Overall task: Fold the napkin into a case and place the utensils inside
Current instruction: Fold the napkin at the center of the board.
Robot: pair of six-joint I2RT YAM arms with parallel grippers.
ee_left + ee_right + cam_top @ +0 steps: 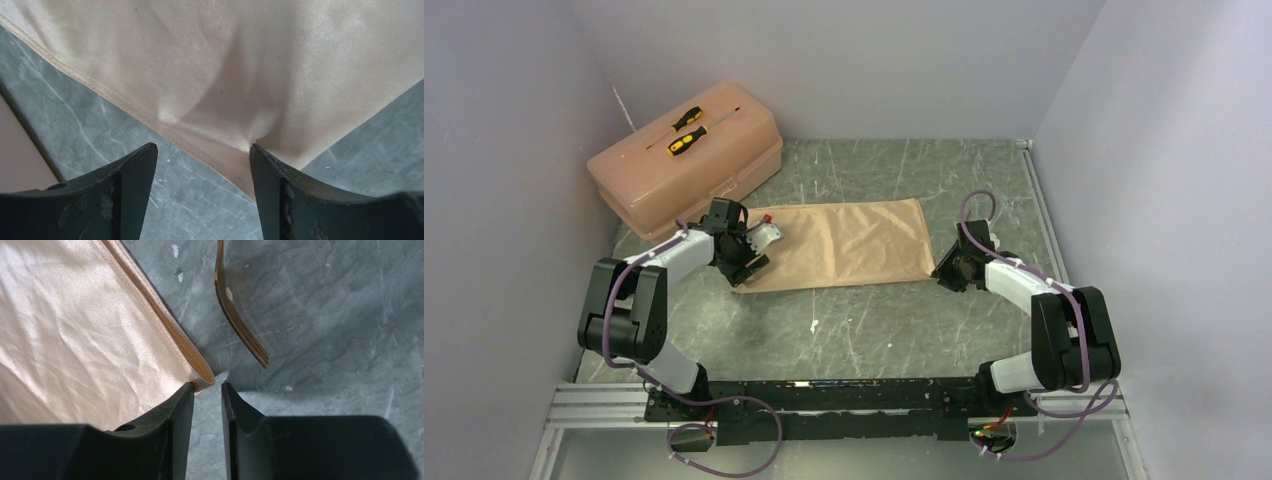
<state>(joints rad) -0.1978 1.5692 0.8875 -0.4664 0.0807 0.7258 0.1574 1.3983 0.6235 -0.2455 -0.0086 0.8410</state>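
Peach-tan satin, the napkin (844, 243) lies as a flat folded oblong at the middle of the grey marbled counter (874, 330) in the top view. The left gripper (749, 250) sits at its left end and the right gripper (946, 268) at its lower right corner. A pink toolbox (654, 180) stands at upper left with two screwdrivers (689, 130) on its lid.

From the left wrist, the fingers stand wide apart over a stitched napkin corner; the right-hand fingertip (260, 155) touches the cloth.

From the right wrist, the fingers are close together with a narrow bare gap, the napkin's folded corner just above their tips. A fork (240, 325) lies on the counter beside that edge, at upper centre of the frame.
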